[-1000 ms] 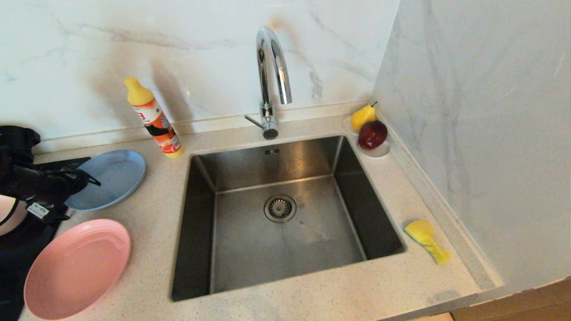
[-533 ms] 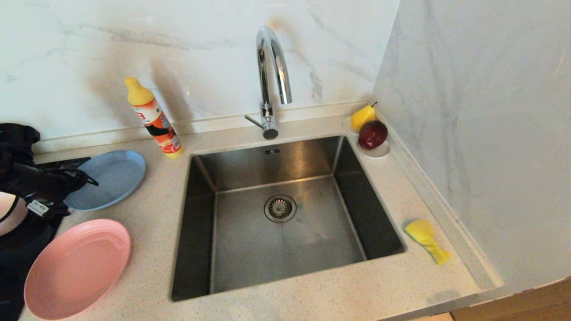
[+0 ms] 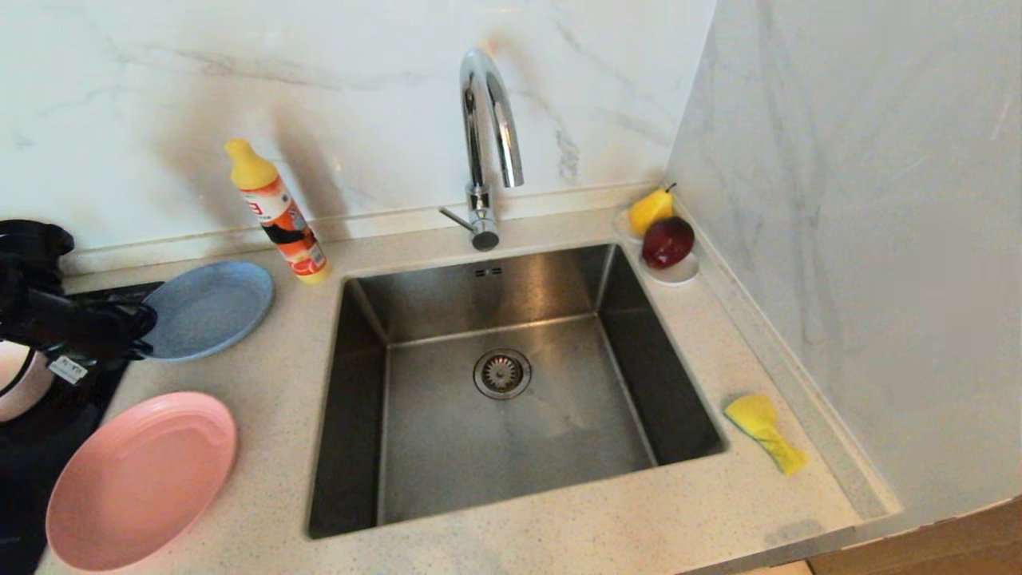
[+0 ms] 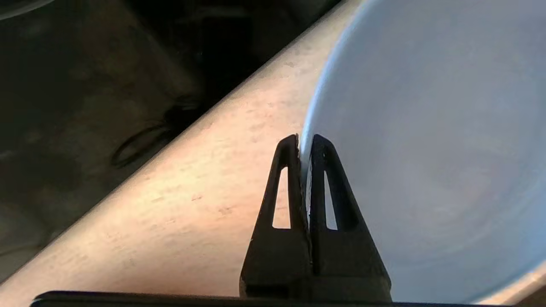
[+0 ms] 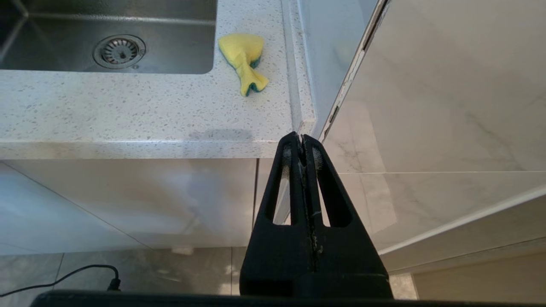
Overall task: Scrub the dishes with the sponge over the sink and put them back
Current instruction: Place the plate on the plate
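The left gripper (image 4: 303, 143) has its jaws pinched tight on the near rim of the blue-grey plate (image 3: 209, 307), one finger above and one below the edge, so the plate's whole disc stretches away from the jaws toward the sink (image 3: 511, 279), which lies well beyond its far edge. Beside the jaws on the near side sits the pink plate (image 3: 140, 479), and past the plate's far rim the detergent bottle (image 3: 279, 216) stands close to the likely path to the basin. The right gripper (image 5: 303, 140) hangs fully closed and empty above the counter edge, nearer than the left to the sponge (image 5: 243, 55), which lies on the counter just beyond the sink's far corner.
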Controlling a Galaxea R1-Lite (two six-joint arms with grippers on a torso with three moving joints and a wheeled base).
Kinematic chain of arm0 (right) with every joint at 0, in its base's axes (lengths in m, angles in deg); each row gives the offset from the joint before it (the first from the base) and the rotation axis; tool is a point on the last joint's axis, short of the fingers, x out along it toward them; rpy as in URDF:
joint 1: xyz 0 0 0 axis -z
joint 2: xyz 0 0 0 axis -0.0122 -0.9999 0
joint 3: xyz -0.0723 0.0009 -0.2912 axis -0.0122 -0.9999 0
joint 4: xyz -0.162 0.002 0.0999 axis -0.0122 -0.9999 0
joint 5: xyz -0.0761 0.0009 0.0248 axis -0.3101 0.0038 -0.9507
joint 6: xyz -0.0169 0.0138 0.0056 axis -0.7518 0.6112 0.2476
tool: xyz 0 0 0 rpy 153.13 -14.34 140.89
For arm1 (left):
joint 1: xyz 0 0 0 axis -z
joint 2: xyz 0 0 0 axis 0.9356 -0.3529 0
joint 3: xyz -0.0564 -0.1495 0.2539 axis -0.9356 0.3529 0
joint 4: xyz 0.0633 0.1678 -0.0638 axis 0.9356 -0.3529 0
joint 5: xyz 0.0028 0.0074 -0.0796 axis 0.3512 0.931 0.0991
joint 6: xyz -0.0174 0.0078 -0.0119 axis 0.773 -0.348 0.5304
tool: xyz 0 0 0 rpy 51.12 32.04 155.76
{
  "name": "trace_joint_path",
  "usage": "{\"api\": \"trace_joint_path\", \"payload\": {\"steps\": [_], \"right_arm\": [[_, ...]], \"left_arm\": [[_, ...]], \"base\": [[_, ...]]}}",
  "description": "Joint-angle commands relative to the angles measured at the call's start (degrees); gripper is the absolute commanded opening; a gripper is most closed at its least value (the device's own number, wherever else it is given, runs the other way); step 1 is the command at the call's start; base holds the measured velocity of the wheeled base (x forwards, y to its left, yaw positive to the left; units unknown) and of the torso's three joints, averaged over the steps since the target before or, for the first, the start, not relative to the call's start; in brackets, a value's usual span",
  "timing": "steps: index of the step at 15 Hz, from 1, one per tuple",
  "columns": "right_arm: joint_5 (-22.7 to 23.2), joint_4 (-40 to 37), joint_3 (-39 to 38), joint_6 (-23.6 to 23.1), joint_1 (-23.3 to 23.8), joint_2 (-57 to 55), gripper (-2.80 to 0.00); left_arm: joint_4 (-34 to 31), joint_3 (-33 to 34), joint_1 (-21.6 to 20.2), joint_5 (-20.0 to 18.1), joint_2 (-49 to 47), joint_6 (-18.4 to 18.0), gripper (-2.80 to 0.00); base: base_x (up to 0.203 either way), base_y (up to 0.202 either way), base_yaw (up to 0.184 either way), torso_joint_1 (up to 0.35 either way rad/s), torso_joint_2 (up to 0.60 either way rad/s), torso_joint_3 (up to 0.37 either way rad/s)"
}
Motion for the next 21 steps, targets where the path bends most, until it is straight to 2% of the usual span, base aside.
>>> {"api": "trace_joint_path", "payload": {"steps": [1, 8, 16, 19, 21], "right_arm": [[0.0, 0.0, 0.0, 0.0, 0.0, 0.0, -2.80], [0.0, 0.0, 0.0, 0.0, 0.0, 0.0, -2.80], [0.0, 0.0, 0.0, 0.0, 0.0, 0.0, -2.80], [0.0, 0.0, 0.0, 0.0, 0.0, 0.0, -2.80], [0.0, 0.0, 0.0, 0.0, 0.0, 0.0, -2.80]], "left_arm": [[-1.2, -0.6, 0.0, 0.5, -0.9, -0.1, -2.80], [-1.5, -3.4, -0.7, 1.9, 0.3, -0.7, -2.80], [-5.8, -6.7, -2.4, 1.8, 9.0, -2.0, -2.80], [-9.4, -7.5, -3.2, 1.8, 11.7, -2.6, -2.80], [-13.7, -6.9, -3.9, 1.7, 14.4, -4.7, -2.80]], "base": [[0.000, 0.000, 0.000, 0.000, 0.00, 0.000], [0.000, 0.000, 0.000, 0.000, 0.00, 0.000], [0.000, 0.000, 0.000, 0.000, 0.00, 0.000], [0.000, 0.000, 0.000, 0.000, 0.00, 0.000], [0.000, 0.000, 0.000, 0.000, 0.00, 0.000]]}}
